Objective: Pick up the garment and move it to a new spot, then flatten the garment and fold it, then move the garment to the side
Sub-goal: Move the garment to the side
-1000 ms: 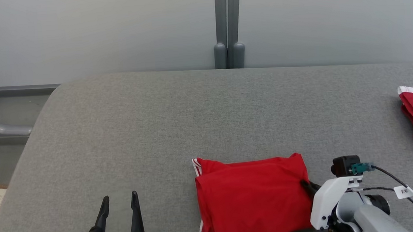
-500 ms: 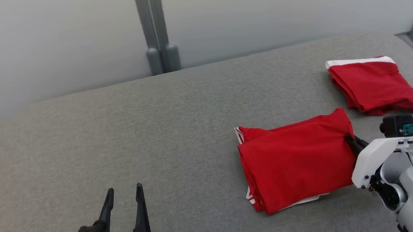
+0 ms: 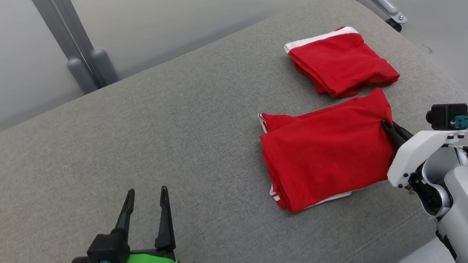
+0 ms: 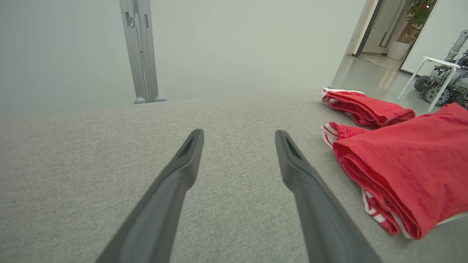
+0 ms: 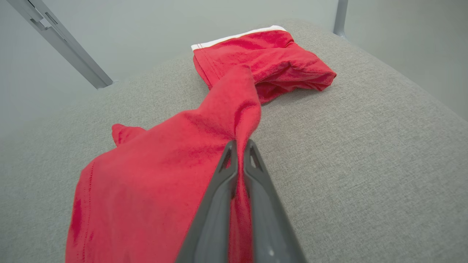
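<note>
Garment under handling: a folded red fabric garment with white striped trim [image 3: 327, 153], lying on a grey woven upholstered surface [image 3: 154, 125]. All positions below are given against one landmark, a smaller folded red garment with a white waistband [image 3: 341, 62], hereafter the reference bundle.

**Task garment.** It lies just on the robot's side of the reference bundle. Its layered fold edges and white trim face away from the bundle, towards the robot's left. Its raised corner reaches the bundle's near edge; whether the two touch cannot be told.

**Right gripper** [image 5: 239, 144]. The two long dark fingers are clenched on the task garment's right edge, at the corner nearest the reference bundle. In the right wrist view, red cloth passes between the fingers and stands up in a narrow ridge that points at the bundle.

**Left gripper** [image 3: 147, 191]. The fingers are spread wide – released, with nothing between them. It sits over bare upholstery, well apart from the reference bundle, and the task garment lies between the two.

**Surroundings.** A pair of grey upright posts [image 3: 82, 64] stands behind the surface, well to the left of the reference bundle. In the left wrist view, a white table [image 4: 437, 62] and a wheeled machine [image 4: 444, 86] stand on the floor beyond the bundle.
</note>
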You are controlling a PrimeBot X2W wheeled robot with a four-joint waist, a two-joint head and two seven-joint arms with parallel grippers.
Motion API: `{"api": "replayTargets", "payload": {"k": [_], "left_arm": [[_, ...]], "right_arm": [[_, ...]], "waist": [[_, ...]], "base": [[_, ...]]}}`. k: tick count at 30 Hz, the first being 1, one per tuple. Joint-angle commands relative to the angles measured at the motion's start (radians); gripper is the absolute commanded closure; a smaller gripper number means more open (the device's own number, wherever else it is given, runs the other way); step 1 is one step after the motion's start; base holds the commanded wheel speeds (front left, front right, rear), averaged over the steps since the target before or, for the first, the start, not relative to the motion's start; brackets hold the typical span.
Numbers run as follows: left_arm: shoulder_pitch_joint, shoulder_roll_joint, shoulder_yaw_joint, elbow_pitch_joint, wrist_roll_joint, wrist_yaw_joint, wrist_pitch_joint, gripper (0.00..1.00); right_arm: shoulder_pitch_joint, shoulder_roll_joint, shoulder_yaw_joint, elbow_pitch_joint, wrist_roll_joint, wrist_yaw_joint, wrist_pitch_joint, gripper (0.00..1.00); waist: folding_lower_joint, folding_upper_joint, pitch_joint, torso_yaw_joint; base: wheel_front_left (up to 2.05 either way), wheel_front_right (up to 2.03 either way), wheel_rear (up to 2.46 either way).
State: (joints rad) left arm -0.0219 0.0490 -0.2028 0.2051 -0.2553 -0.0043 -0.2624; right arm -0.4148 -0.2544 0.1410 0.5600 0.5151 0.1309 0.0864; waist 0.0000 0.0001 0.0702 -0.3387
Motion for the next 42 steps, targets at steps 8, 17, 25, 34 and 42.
{"api": "replayTargets", "payload": {"k": [8, 17, 25, 34, 42], "left_arm": [[-0.003, 0.003, 0.003, 0.013, -0.011, 0.002, -0.003, 0.0], [0.016, 0.003, -0.012, 0.01, -0.034, 0.017, -0.003, 0.0], [0.006, 0.003, -0.024, 0.006, -0.034, 0.018, -0.003, 0.0], [-0.023, 0.003, -0.016, 0.006, -0.009, 0.005, -0.003, 0.0], [-0.05, 0.005, -0.006, 0.008, 0.029, -0.016, -0.003, 0.0]], "right_arm": [[-0.064, 0.018, -0.008, -0.025, -0.026, 0.0, 0.008, 1.0], [-0.188, 0.037, -0.029, -0.013, -0.065, 0.0, 0.042, 1.0], [-0.34, 0.034, -0.055, 0.086, -0.129, 0.0, 0.062, 1.0], [-0.467, -0.067, -0.084, 0.237, -0.22, 0.0, 0.051, 1.0], [-0.532, -0.197, -0.144, 0.35, -0.306, 0.0, 0.019, 1.0]], "waist": [[0.0, -0.0001, 0.003, 0.042], [0.0, -0.0001, -0.029, 0.125], [0.0, -0.0001, -0.015, 0.187], [0.0, -0.0001, 0.055, 0.247], [0.0, -0.0001, 0.132, 0.288]], "base": [[0.0, 0.0, 0.0], [0.0, 0.0, 0.0], [0.0, 0.0, 0.0], [0.0, 0.0, 0.0], [0.0, 0.0, 0.0]]}}
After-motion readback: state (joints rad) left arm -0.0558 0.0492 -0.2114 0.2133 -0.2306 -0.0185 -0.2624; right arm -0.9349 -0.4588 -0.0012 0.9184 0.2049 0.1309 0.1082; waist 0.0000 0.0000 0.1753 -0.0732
